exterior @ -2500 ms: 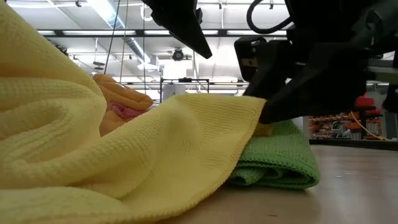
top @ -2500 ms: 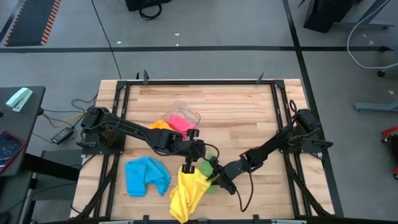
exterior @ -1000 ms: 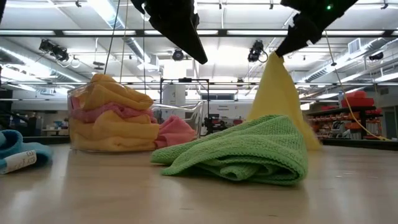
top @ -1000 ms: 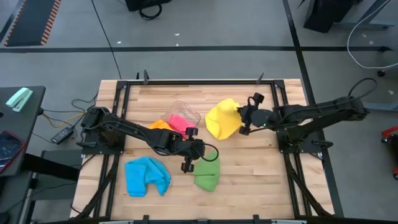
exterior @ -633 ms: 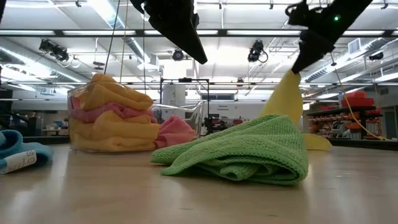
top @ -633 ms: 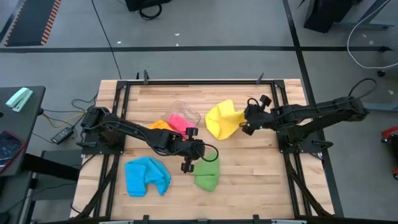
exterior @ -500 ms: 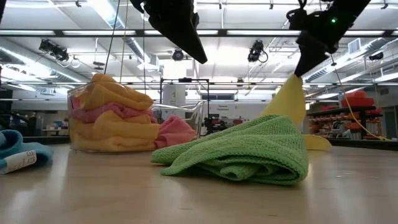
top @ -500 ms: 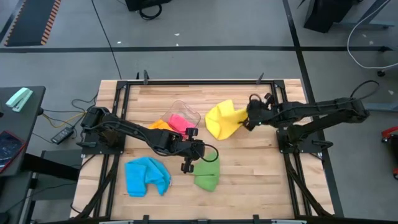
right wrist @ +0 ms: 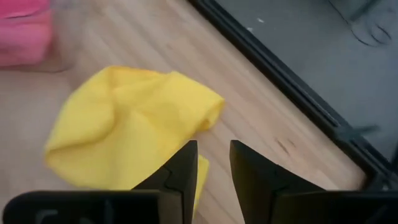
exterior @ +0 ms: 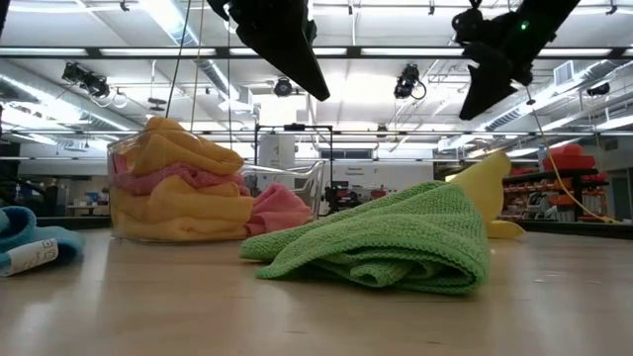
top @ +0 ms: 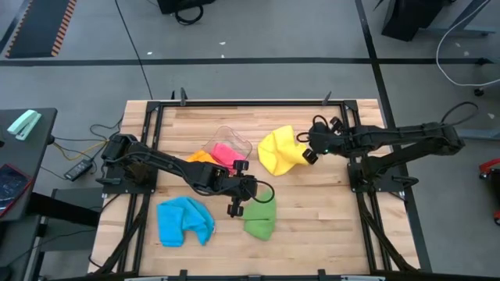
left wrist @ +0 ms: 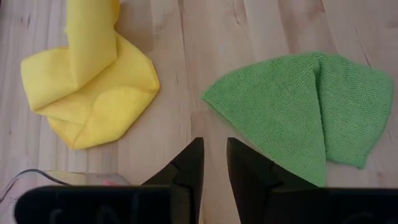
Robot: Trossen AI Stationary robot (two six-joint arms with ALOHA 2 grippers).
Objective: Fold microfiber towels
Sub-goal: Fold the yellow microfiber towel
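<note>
Right gripper (top: 310, 146) hovered far right beside crumpled yellow towel (top: 277, 151) on table (top: 312, 211), fingers slightly apart, empty. Left gripper (top: 237, 206) near green towel (top: 258, 218), fingers slightly apart, holding nothing.

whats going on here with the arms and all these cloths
A two-armed robot is working through a set of small towels on a wooden table. The right gripper hangs just off the edge of a crumpled yellow towel with its jaws apart and nothing between them. The left gripper hovers beside a loosely folded green towel, empty too. A blue towel lies bunched near the front, and a clear tub holds pink and orange ones.
</note>
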